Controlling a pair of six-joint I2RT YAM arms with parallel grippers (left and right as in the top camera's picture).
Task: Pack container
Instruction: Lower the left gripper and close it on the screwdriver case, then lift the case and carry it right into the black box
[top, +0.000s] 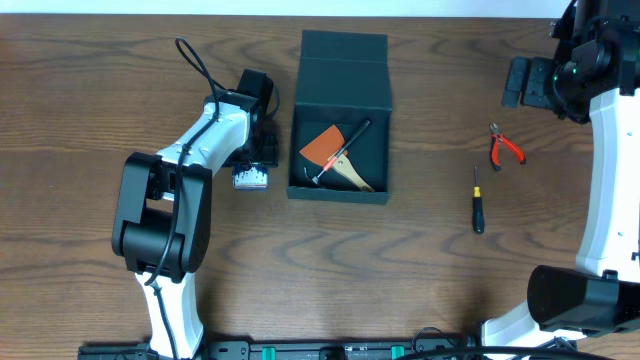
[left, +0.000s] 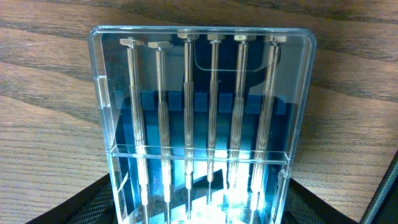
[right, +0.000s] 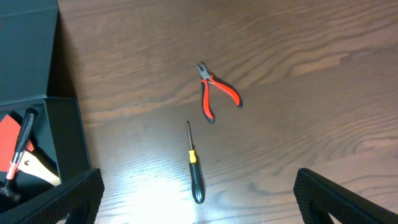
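Left of the container (top: 343, 62), the left gripper (left: 199, 213) straddles the clear bit case (left: 202, 118), its jaws partly apart; whether they are touching the case cannot be told. They should close squarely on the case's long edges before any lift toward the open container. Far right of the container, the right gripper (top: 522, 82) stands wide open and empty.

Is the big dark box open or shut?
Open. The dark teal rectangular cardboard box has its flap lid folded back, and tools lie inside.
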